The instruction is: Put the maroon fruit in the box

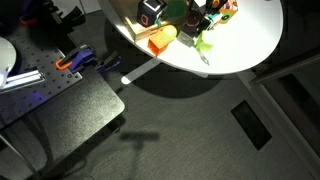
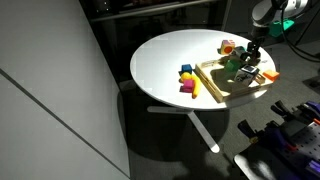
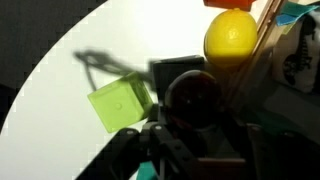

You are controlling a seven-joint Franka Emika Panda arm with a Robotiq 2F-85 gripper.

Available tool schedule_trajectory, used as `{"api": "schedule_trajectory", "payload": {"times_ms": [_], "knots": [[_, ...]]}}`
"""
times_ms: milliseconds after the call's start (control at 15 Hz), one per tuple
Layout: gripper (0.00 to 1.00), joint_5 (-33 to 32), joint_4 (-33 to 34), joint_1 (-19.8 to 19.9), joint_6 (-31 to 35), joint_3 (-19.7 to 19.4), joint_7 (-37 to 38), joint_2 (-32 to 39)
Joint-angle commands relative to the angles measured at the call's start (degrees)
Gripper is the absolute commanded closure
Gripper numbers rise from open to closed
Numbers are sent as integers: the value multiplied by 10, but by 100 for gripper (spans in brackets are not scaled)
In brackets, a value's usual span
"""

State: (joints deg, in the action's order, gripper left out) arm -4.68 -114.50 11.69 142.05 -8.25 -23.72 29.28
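In the wrist view the maroon fruit [image 3: 195,98] fills the middle of the picture, dark and roundish, right at the tip of the claw [image 3: 196,148]. The claw's dark fingers come in from the near edge and flank the lower part of the fruit on the left and right. This part of the picture is dim and blurred, and the finger pads cannot be made out. So I cannot tell whether the claw is clamped on the fruit or stands narrowly open around it.

A green cube [image 3: 120,103] lies on the white table [image 3: 60,90], just left of the fruit, with a thin shadow stretching away on its far side. A yellow ball [image 3: 230,35] sits just beyond and slightly right of the fruit, against the pale tan rim of the box [image 3: 258,48], which runs slantwise up the right side.

In an exterior view the claw [image 2: 248,62] hangs over the right part of the round table [image 2: 170,50], above the box [image 2: 212,86]. Green toys crowd under it, and the fruit itself is too small to pick out there. A multicoloured cube [image 2: 187,80] stands on the table just beyond the far edge of the box. In an exterior view an orange wedge [image 1: 160,43] lies near the table's near edge.
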Motion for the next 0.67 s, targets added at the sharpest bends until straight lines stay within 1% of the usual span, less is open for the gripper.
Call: {"api": "schedule_trajectory", "payload": {"times_ms": [0, 333, 600], "knots": [[68, -15, 1, 3, -54, 13, 5, -49], [68, -10, -6, -6, -106, 29, -6, -110], [68, 1, -12, -14, -134, 46, -25, -144]]}}
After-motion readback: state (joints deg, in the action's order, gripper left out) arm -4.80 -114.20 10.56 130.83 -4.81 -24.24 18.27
